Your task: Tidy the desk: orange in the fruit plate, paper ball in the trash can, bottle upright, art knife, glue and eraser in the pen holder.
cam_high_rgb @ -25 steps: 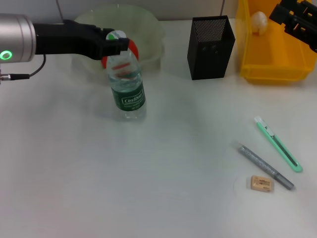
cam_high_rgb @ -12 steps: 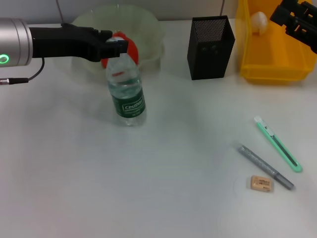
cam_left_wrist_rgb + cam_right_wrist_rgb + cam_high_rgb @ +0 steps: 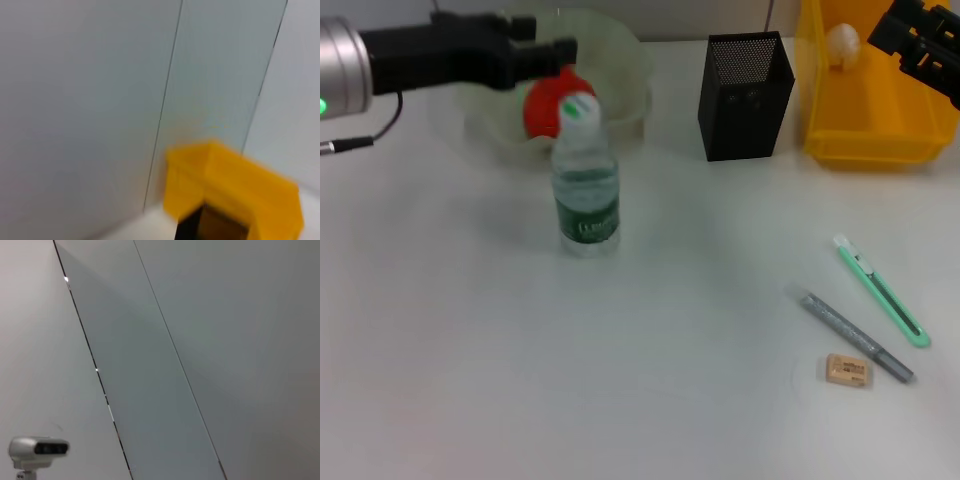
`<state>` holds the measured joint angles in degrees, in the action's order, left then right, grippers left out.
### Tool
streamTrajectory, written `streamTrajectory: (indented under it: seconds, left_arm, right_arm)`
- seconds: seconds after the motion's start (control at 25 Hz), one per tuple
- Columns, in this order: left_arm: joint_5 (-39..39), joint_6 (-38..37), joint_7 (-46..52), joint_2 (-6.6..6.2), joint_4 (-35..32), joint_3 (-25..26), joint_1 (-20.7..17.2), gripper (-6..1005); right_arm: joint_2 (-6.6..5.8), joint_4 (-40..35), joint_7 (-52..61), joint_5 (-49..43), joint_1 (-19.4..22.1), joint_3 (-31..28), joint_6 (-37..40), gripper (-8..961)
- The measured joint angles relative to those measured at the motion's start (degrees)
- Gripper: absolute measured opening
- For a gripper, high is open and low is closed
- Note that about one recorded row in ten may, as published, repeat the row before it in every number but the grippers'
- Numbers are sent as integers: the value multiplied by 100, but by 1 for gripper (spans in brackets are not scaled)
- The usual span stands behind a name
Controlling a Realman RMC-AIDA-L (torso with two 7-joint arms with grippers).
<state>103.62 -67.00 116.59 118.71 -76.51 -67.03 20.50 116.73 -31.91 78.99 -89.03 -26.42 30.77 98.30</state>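
Observation:
A clear water bottle (image 3: 586,185) with a green label stands upright on the white desk, free of any gripper. My left gripper (image 3: 550,36) is open and empty, up and behind the bottle, over the fruit plate (image 3: 625,60). The orange (image 3: 544,103) lies in that plate. The black mesh pen holder (image 3: 745,95) stands at the back centre; its top also shows in the left wrist view (image 3: 212,227). The green art knife (image 3: 881,291), grey glue stick (image 3: 855,336) and tan eraser (image 3: 848,370) lie at the front right. The paper ball (image 3: 842,42) sits in the yellow trash can (image 3: 870,120). My right gripper (image 3: 920,40) hangs over it.
The yellow bin also shows in the left wrist view (image 3: 240,185), against a grey wall. The right wrist view shows only wall panels and a small camera (image 3: 37,447). A cable (image 3: 370,140) trails from the left arm.
My left gripper has let go of the bottle and drawn up and back towards the plate. The bottle now stands on its own, shifted slightly right. The right arm has not moved.

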Motion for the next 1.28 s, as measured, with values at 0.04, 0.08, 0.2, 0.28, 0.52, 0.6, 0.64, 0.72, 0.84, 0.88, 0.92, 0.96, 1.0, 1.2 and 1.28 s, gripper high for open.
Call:
streamTrajectory:
  seconds: [0.04, 0.08, 0.2, 0.28, 0.52, 0.6, 0.64, 0.72, 0.84, 0.88, 0.92, 0.96, 1.0, 1.2, 1.28]
  left_arm:
    - [-285, 18, -239, -3, 20, 1, -61, 601]
    - [-633, 22, -557, -9, 52, -3, -169, 601]
    - [-1819, -162, -1795, -7, 305, -138, -465, 598]
    - [-2456, -324, -2498, 0, 624, -295, -590, 597]
    - [-3962, -1460, -4570, 0, 2675, -450, -555, 594]
    - [-4240, -1821, -5132, 0, 3382, -451, -476, 593]
    - [-4325, -2009, -5432, -6, 3819, -451, -401, 593]
    - [-4332, -2135, -5771, -8, 4290, -451, -300, 593]
    - [-4330, -2141, -6162, 4, 4860, -476, -147, 592]
    - [-4332, -2143, -6282, 8, 5042, -478, -89, 592]
    - [-4337, -2147, -6382, 10, 5211, -472, -35, 592]
    - [-4338, -2147, -6417, 10, 5276, -466, -11, 592]
    - [-4339, -2141, -6457, 11, 5362, -454, 18, 591]
    - [-4349, -2116, -6494, 12, 5417, -389, 29, 591]
    - [-4351, -2093, -6548, 12, 5423, -371, 25, 591]
  right_arm:
    - [0, 4, 1, 0, 3, -1, -4, 707]
    - [-1, 10, 6, 0, 4, -3, -15, 707]
    - [-1, 16, 18, -11, 5, -1, -48, 707]
    - [-1, 18, 25, -21, 5, 4, -58, 707]
    - [-28, -60, 215, -88, -8, 67, -165, 706]
    - [-54, -207, 474, -278, -43, 110, -310, 706]
    - [-54, -320, 647, -428, -64, 129, -380, 706]
    - [-24, -650, 1026, -781, -117, 133, -507, 706]
    - [84, -1337, 1788, -1480, -234, 151, -639, 706]
    - [115, -1599, 2107, -1741, -270, 188, -659, 705]
    - [154, -1938, 2557, -2072, -304, 276, -687, 705]
    - [185, -2334, 3083, -2446, -340, 401, -733, 705]
    - [200, -2723, 3642, -2818, -358, 576, -756, 705]
    - [221, -4658, 6164, -4699, -537, 1399, -291, 703]
    - [225, -5145, 6737, -5430, -687, 1643, 160, 702]
